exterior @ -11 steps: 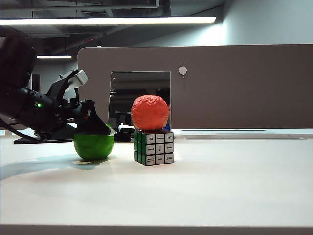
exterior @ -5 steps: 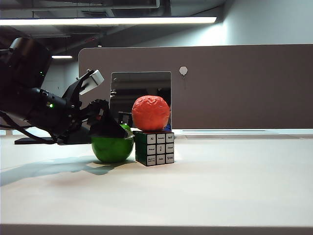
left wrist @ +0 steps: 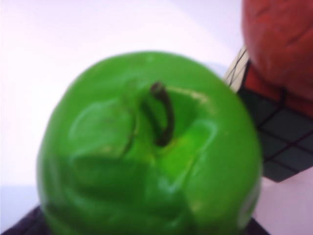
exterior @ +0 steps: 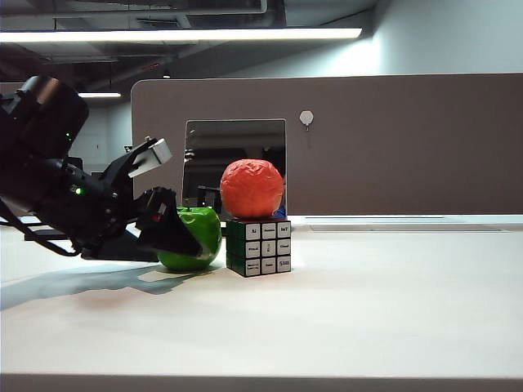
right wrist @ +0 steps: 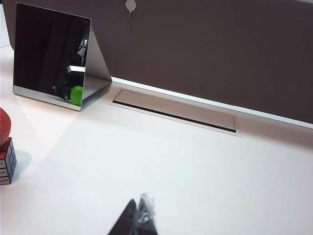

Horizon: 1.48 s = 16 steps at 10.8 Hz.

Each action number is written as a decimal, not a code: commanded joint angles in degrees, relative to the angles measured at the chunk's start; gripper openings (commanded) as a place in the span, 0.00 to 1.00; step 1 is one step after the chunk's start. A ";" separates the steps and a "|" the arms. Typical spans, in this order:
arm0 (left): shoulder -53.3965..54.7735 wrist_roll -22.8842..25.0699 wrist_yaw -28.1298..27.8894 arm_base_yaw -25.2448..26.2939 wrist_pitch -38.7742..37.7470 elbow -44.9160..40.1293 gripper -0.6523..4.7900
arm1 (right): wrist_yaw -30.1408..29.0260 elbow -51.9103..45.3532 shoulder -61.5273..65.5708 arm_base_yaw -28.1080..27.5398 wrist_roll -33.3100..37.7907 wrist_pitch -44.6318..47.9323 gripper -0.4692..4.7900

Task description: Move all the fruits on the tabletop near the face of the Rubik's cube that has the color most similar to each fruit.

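The glossy green apple (exterior: 203, 233) rests on the white tabletop (exterior: 343, 310), close to the green face of the Rubik's cube (exterior: 260, 247). My left gripper (exterior: 172, 233) is open around the apple from the left, its dark fingers on either side of it. In the left wrist view the apple (left wrist: 146, 147) fills the frame, stem up, and hides the fingers. The orange-red fruit (exterior: 252, 188) sits on top of the cube. My right gripper (right wrist: 139, 218) is shut and empty, far from the cube (right wrist: 6, 164), out of the exterior view.
A standing mirror (exterior: 234, 147) is behind the cube and reflects the apple. A brown partition (exterior: 409, 147) closes the back of the desk. A cable slot cover (right wrist: 173, 110) lies along the desk's back edge.
My left gripper has moved the apple rightward until it is close to the cube's green side, and the wrist has tipped down. The right arm has not moved.
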 commanded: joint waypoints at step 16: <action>2.34 4.31 -0.98 6.01 9.60 15.63 0.62 | 0.50 0.15 0.02 -0.02 0.28 -0.52 0.09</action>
